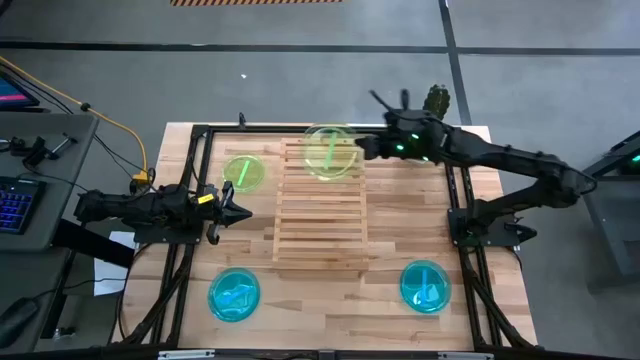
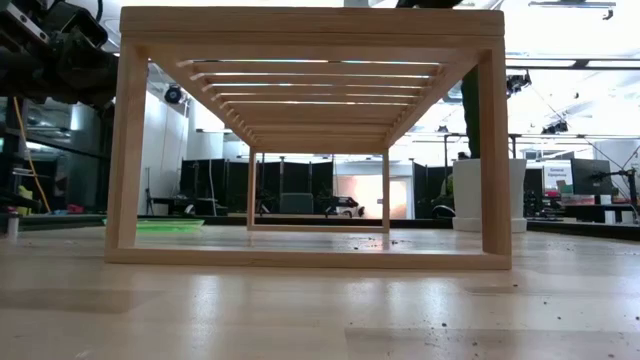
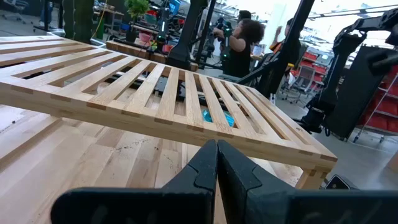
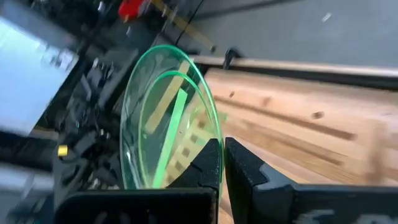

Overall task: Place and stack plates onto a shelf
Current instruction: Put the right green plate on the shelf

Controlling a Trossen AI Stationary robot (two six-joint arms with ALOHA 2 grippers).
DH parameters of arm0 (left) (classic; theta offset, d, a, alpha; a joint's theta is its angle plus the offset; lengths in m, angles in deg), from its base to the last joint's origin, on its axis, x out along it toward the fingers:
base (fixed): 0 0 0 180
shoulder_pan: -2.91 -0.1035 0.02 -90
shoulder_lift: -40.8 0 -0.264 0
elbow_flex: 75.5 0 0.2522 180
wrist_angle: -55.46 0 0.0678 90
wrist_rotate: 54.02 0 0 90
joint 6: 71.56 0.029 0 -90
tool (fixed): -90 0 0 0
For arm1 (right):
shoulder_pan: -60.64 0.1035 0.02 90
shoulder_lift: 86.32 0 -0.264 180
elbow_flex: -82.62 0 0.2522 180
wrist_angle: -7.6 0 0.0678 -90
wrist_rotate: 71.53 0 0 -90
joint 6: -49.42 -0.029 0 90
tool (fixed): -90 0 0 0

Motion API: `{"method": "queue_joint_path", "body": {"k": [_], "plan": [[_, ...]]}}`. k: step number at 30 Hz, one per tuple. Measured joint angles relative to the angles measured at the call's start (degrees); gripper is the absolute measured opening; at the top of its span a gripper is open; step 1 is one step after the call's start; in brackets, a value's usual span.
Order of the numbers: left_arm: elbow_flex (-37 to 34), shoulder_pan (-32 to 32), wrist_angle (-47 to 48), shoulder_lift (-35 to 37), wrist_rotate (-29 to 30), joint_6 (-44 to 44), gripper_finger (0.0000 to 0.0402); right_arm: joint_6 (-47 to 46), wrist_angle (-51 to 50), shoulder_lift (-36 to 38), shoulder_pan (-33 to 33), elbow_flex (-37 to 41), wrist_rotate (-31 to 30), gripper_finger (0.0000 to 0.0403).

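Note:
The light-wood slatted shelf (image 1: 320, 200) stands mid-table; the low view shows it from the end (image 2: 300, 135), the left wrist view from the side (image 3: 155, 93). My right gripper (image 1: 362, 148) is shut on a lime green plate (image 1: 330, 151) above the shelf's far end. The other green plate (image 1: 243, 172) (image 2: 155, 227) lies flat on the table left of the shelf. Two cyan plates (image 1: 234, 295) (image 1: 425, 285) lie flat near the front corners; one shows through the slats (image 3: 217, 117). My left gripper (image 1: 240, 212) (image 3: 216, 163) is shut and empty, left of the shelf. My right gripper pinches the green plate's rim (image 4: 208, 134) between its two fingers (image 4: 245, 171), on the side facing the table's right. The fingers reach in about level from the right. The plate is lifted clear and hangs over the shelf's far end, roughly flat as seen from above.
Black metal frame rails (image 1: 185, 250) (image 1: 470, 240) run along both sides of the table. A white pot with a plant (image 2: 485, 195) stands at the far right corner. A person (image 3: 239, 43) stands in the room beyond. Bare wood lies between the cyan plates (image 1: 330, 300).

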Motion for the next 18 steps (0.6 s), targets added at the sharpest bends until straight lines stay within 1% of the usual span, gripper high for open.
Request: {"method": "queue_joint_path", "body": {"k": [3, 6, 13, 16, 18], "plan": [[0.0, 0.0, 0.0, 0.0, 0.0, 0.0, 0.0003, 2.1, 1.7, -4.6, -3.9, 0.0, 9.4, 0.0000], [0.0, 0.0, 0.0, 0.0, 0.0, 0.0, 0.0003, 4.1, 1.6, -8.2, -7.6, 0.0, 15.7, 0.0000], [0.0, 0.0, 0.0, 0.0, 0.0, 0.0, 0.0003, 7.0, 1.6, -12.8, -14.4, 0.1, 24.7, 0.0000], [0.0, 0.0, 0.0, 0.0, 0.0, 0.0, 0.0003, 8.9, 1.1, -12.4, -16.7, 0.1, 28.2, 0.0000], [0.0, 0.0, 0.0, 0.0, 0.0, 0.0, 0.0003, 10.7, -1.2, -11.5, -18.2, 0.1, 30.3, 0.0000]]}}
